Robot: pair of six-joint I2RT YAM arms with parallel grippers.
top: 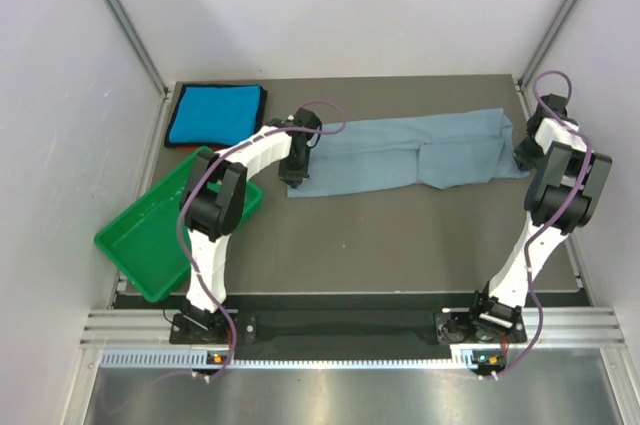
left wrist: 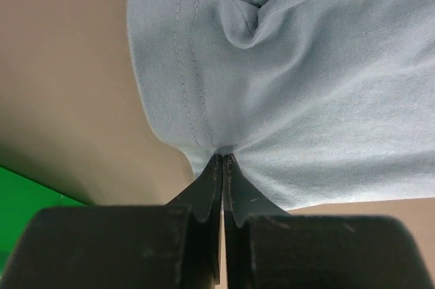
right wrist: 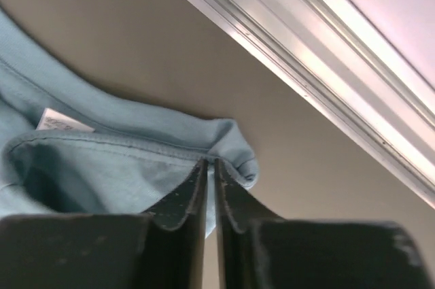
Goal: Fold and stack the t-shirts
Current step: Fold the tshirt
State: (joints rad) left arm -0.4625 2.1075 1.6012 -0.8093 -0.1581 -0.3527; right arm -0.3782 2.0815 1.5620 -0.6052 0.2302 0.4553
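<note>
The grey-blue t-shirt (top: 420,150) lies as a long folded band across the back of the table. My left gripper (top: 294,181) is shut on its left hem corner (left wrist: 204,141), with the cloth bunched at the fingertips. At the shirt's right end my right gripper (top: 524,157) is shut on the collar edge (right wrist: 224,141), and a small white tag (right wrist: 62,122) shows inside the neck. A turquoise t-shirt (top: 214,114) with dark edging sits folded at the back left corner, apart from both grippers.
A green plastic tray (top: 152,235) sits at the front left, under the left arm and partly over the table's edge. Aluminium frame rails (right wrist: 326,78) run along the table's right side, close behind my right gripper. White walls enclose the table.
</note>
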